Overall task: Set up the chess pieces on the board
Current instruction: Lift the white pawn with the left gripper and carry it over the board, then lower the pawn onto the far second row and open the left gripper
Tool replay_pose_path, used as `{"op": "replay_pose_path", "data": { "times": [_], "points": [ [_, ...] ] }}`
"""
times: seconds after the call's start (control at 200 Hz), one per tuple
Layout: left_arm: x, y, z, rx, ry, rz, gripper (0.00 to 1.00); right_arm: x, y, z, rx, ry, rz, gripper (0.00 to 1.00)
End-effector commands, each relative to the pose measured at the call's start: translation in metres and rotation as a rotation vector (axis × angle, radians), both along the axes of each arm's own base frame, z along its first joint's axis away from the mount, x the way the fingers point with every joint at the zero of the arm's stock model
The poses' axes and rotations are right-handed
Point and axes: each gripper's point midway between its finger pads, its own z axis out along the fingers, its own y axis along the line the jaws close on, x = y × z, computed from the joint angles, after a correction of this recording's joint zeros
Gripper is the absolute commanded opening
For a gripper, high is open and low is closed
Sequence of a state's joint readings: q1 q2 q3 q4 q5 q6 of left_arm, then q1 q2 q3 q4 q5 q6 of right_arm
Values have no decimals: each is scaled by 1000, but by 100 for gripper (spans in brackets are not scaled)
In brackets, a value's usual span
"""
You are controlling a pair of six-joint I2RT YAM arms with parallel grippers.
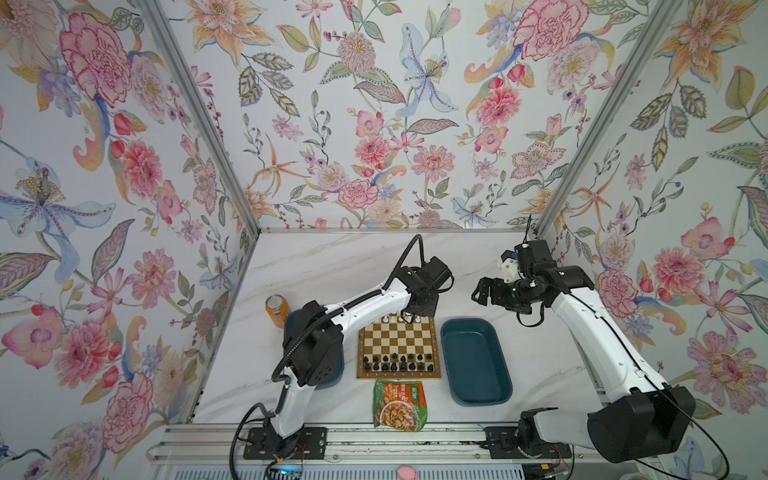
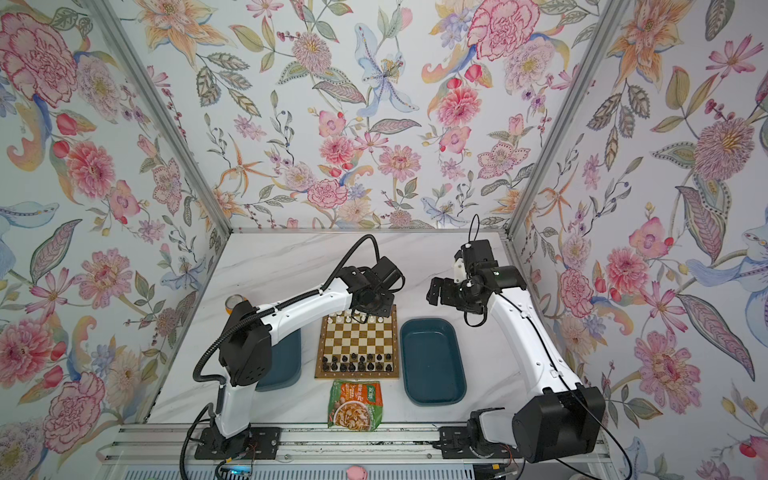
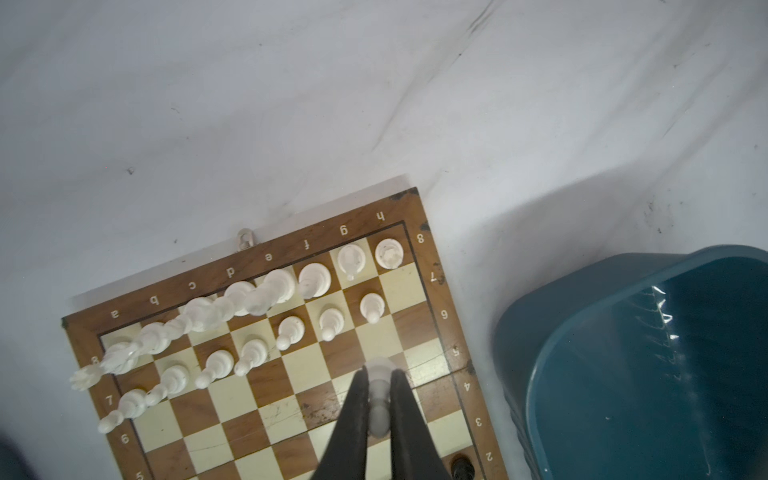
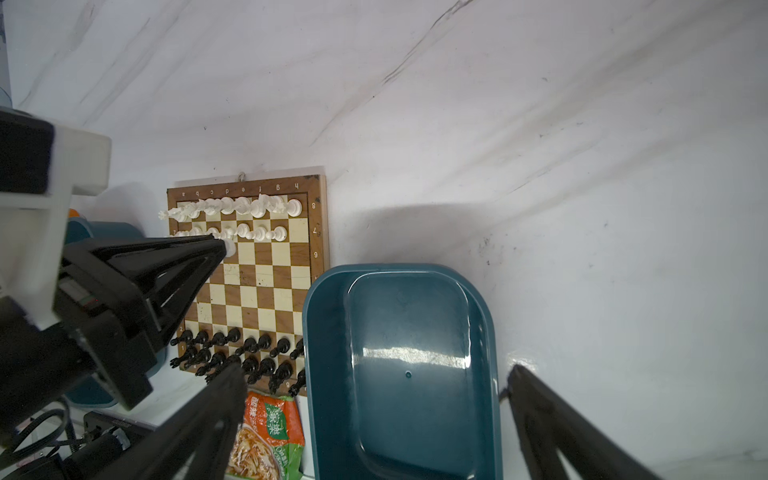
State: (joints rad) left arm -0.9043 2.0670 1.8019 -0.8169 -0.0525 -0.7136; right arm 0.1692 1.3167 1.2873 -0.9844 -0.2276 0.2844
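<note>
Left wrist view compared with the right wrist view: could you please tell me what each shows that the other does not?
Only the left wrist view: how the white pawn sits clamped between the left gripper's fingers, seen close up. Only the right wrist view: both rows of black pieces, the snack packet, the right gripper standing open, and the left gripper from outside. Both: the board, the white pieces in two rows, the teal tray beside the board.

We note white shells on left arm [image 1: 370, 302] and right arm [image 1: 594, 338], black joints, a ribbed black cable [image 1: 277, 365], and black tapered fingers [image 3: 353, 424] on the left hand [image 3: 379, 372].
</note>
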Motion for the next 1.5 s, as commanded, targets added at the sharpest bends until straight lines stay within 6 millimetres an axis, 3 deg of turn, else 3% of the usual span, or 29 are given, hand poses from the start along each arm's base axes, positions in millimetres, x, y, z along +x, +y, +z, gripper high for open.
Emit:
{"op": "replay_pose_path", "data": {
  "times": [0.0, 0.29, 0.58, 1.126, 1.496],
  "points": [
    [-5, -22, -6, -13, 10, -58, 14, -11, -7, 2, 8, 15, -7, 99],
    [-7, -36, -33, -19, 50, -73, 15, -21, -21, 9, 23, 5, -35, 99],
    [-7, -30, -50, 20, 74, -68, 15, -22, -21, 5, 25, 14, -36, 99],
    [11, -14, -60, 28, 86, -47, 16, -18, -27, 4, 16, 21, -55, 99],
    [12, -17, -67, 25, 109, -57, 16, -14, -30, 1, 11, 30, -64, 99]
  ]
}}
